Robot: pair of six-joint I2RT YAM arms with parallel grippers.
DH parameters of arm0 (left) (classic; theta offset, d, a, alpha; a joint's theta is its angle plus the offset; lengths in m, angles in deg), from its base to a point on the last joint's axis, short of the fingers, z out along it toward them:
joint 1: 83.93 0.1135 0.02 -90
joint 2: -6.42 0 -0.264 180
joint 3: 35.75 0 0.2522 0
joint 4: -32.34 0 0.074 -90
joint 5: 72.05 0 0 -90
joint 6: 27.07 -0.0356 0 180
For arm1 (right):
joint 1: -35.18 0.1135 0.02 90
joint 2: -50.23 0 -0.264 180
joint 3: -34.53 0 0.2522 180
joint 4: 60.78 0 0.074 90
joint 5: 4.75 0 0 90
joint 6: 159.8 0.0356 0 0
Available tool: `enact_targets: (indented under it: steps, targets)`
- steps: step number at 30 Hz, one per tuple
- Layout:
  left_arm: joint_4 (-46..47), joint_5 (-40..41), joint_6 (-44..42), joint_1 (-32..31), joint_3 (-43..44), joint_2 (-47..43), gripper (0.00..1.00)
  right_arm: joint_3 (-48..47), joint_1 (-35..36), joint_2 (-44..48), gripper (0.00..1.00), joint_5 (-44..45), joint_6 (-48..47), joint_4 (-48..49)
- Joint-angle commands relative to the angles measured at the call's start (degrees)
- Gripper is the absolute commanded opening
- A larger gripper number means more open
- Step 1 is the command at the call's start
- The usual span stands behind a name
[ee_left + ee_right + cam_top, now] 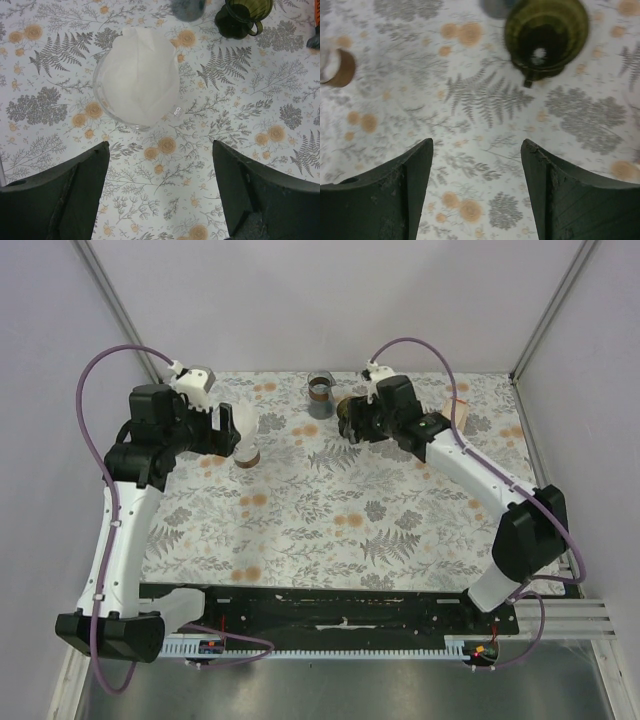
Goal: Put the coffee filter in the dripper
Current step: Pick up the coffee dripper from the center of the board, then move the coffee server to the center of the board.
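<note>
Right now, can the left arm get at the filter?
Probably yes: the left gripper is open, and the filter stands in a clear glass straight ahead of it, with only bare tablecloth between.

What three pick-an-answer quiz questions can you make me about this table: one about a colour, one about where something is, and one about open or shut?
1. What colour is the dripper?
A. Red
B. Dark olive green
C. Blue

2. Where is the white coffee filter?
A. Inside the clear glass vessel
B. Inside the dripper
C. Under the dripper

3. How is the right pincer?
A. Shut on the dripper
B. Shut on the coffee filter
C. Open, holding nothing

Answers:
1 B: the right wrist view shows the little cup is dark green.
2 A: the paper sits inside the glass rim, and the dripper is empty.
3 C: its two fingers stand wide apart with nothing between them.
</note>
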State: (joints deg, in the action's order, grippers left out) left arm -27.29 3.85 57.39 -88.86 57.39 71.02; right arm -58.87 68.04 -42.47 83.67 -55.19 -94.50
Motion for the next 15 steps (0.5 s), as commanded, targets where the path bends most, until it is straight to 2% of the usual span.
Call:
enact_targets:
  steps: [1, 8, 15]
  targets:
    - [-0.19, -1.01, -1.75, 0.80, 2.89, 1.14, 0.89, -6.83, -6.57, -4.83, 0.78, 5.81, -4.06, -5.87]
    - [-0.54, -1.10, -1.67, 1.76, 5.35, 3.42, 0.89, -20.28, -12.29, -19.25, 0.74, 3.17, -3.36, -9.92]
    - [2.00, -6.81, 0.96, 0.98, 16.84, 11.76, 0.87, -26.70, -14.40, -27.17, 0.68, -2.10, -2.84, -10.01]
